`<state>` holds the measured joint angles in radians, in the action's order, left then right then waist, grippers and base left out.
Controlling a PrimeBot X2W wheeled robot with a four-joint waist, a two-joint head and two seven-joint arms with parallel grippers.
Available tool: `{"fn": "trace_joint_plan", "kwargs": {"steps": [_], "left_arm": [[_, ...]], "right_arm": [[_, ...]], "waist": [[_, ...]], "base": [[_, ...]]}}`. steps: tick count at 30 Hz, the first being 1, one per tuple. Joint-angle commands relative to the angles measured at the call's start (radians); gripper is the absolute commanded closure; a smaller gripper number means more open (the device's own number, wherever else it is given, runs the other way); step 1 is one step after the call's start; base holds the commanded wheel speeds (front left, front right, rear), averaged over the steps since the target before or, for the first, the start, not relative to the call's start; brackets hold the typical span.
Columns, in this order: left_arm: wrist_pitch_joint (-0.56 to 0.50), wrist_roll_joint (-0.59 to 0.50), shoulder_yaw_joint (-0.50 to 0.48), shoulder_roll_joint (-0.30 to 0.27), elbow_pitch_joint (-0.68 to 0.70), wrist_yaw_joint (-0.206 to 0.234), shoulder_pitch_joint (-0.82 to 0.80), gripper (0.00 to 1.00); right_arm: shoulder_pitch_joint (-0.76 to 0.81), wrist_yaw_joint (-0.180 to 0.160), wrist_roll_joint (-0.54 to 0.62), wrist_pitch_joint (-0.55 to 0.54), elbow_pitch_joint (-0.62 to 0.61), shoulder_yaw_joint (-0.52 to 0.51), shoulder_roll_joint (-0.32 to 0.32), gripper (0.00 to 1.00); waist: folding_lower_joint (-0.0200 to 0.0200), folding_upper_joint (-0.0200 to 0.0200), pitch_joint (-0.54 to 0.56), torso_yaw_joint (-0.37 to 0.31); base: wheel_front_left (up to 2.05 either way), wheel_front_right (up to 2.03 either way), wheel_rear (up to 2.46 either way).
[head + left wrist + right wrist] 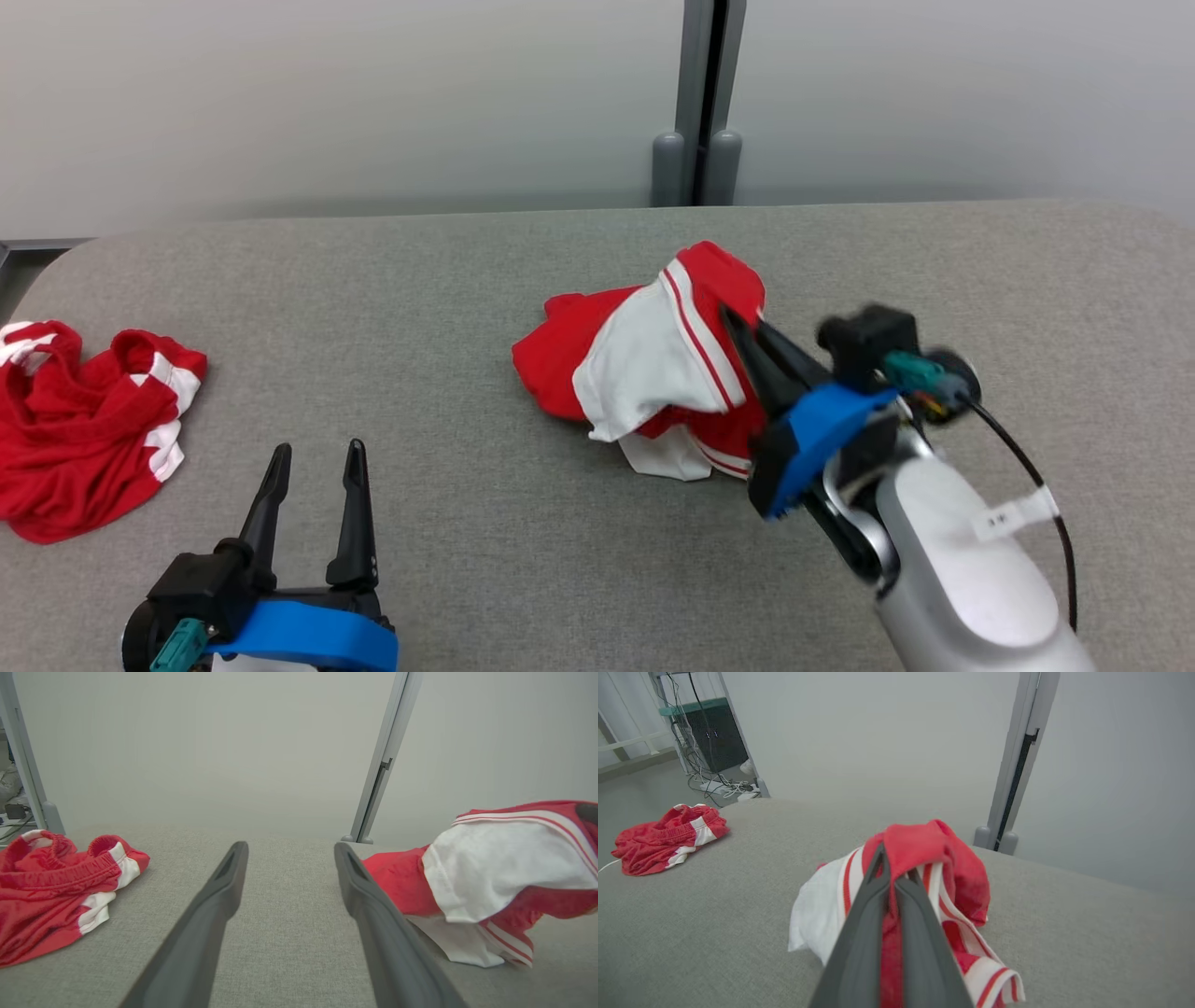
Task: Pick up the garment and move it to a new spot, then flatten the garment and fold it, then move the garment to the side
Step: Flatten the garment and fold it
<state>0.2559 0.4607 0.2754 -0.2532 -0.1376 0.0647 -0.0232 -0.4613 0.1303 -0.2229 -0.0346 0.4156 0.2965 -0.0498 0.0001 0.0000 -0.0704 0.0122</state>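
Risk sits mostly in the grip. From the head view, your right pincer [742,327] is clamped on the top edge of the red-and-white garment [653,355], which lies bunched at the middle of the tabletop [467,280], slightly right of centre. Your left pincer [317,453] waits at the near left, fingers spread wide and holding nothing. A second garment [84,439] lies crumpled at the far left edge. If you carry the load that way, the two could tangle or get mixed up.

From the left wrist view, the left pincer [289,848] has bare tabletop between its fingers. The garment [490,863] rises to its right, lifted at one end, with white fabric hanging loose below. Move fast and that hanging part may drag along the tabletop and twist the bundle further, which I judge would make flattening harder.

From the right wrist view, the right pincer [896,872] is closed tight, with only a thin ridge of red cloth between its fingers near the striped edge. You may have caught just one layer. In that case the cloth could slide out as its weight comes onto the pinch, or the garment could unfurl unevenly. How deep the bite goes cannot be made out.
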Motion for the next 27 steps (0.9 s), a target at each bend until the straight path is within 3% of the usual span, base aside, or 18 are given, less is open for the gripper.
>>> {"fn": "trace_joint_plan", "kwargs": {"steps": [1,6,14,18,22,27], "left_arm": [[0.001,0.001,0.002,-0.005,0.009,0.004,0.002,0.0],[0.002,-0.002,0.004,-0.009,0.02,0.004,-0.003,0.0],[0.003,-0.005,0.004,-0.016,0.038,0.012,-0.011,0.0],[-0.001,-0.008,0.008,-0.018,0.045,0.016,-0.017,0.0],[-0.004,-0.01,0.013,-0.015,0.055,0.016,-0.027,0.0],[-0.005,-0.015,0.019,-0.019,0.069,0.01,-0.055,0.0]], "right_arm": [[-0.07,0.001,0.04,-0.013,-0.061,0.035,-0.001,1.0],[-0.197,0.001,0.085,-0.028,-0.146,0.089,-0.004,1.0],[-0.421,0.001,0.01,-0.016,-0.256,0.097,-0.003,1.0],[-0.426,0.001,0.007,-0.045,-0.284,0.011,-0.003,1.0],[-0.332,0.001,0.036,-0.122,-0.276,-0.108,-0.002,1.0],[-0.234,0.001,0.063,-0.148,-0.166,-0.249,-0.002,1.0]], "waist": [[-0.0001,0.0,0.003,-0.009],[-0.0001,0.0,-0.001,-0.015],[-0.0001,0.0,-0.02,-0.026],[-0.0001,0.0,-0.027,-0.03],[-0.0001,0.0,-0.044,-0.03],[-0.0001,0.0,-0.096,-0.021]], "base": [[0.0,0.0,0.0],[0.0,0.0,0.0],[0.0,0.0,0.0],[0.0,0.0,0.0],[0.0,0.0,0.0],[0.0,0.0,0.0]]}}
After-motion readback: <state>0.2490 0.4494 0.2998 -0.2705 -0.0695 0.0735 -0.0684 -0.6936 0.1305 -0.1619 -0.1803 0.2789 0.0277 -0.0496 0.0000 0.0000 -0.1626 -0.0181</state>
